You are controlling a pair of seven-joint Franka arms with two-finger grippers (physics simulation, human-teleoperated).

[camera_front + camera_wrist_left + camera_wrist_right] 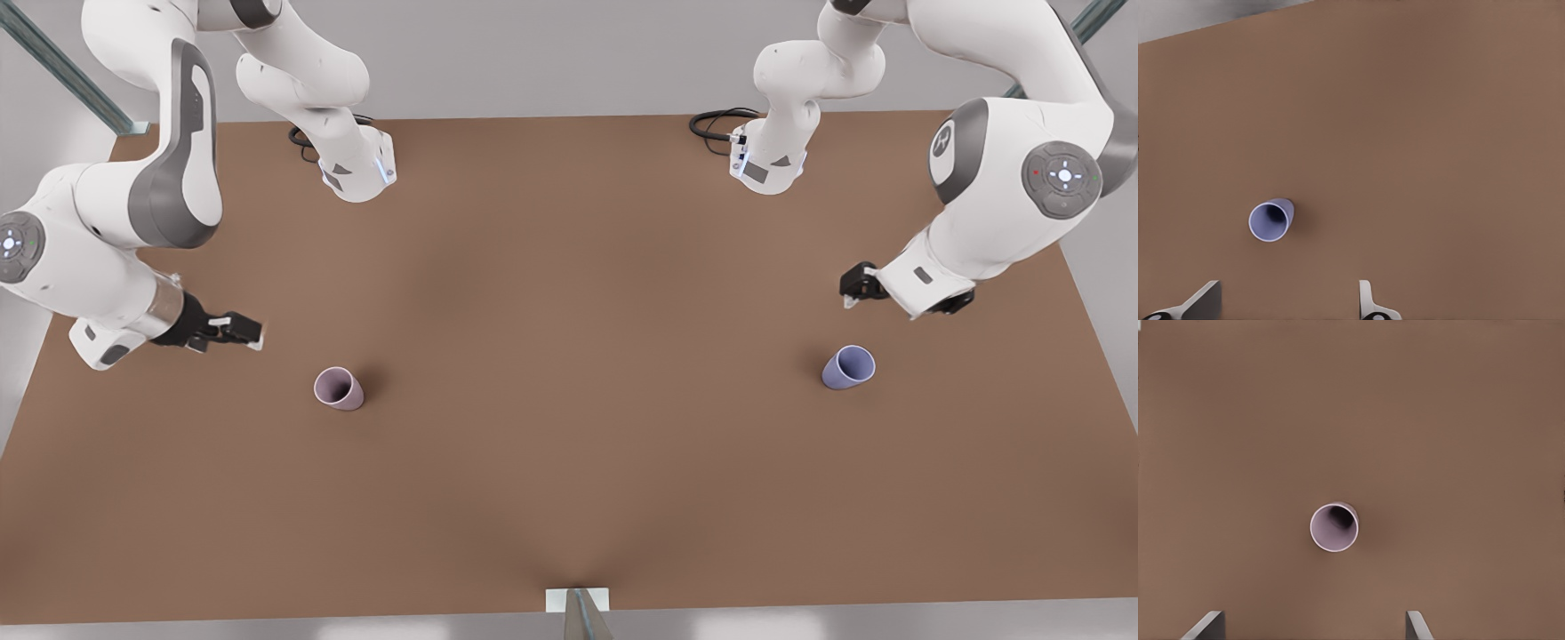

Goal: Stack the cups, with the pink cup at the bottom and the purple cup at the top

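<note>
The pink cup (339, 388) stands upright on the brown table (569, 427) toward the front view's left, its mouth up (1334, 527). Upright toward the front view's right stands the purple cup (848, 367), also seen from above (1271, 221). My right gripper (247, 333) hovers above the table to the left of the pink cup and a little farther back, open, fingertips wide apart (1313, 621). Just behind the purple cup my left gripper (853, 286) hovers open and holds nothing (1285, 297). The two cups are far apart.
Both arm bases (360, 169) (769, 160) are mounted at the table's far edge, with black cables beside them. A small metal post (582, 613) sits at the middle of the near edge. Bare tabletop lies between the cups.
</note>
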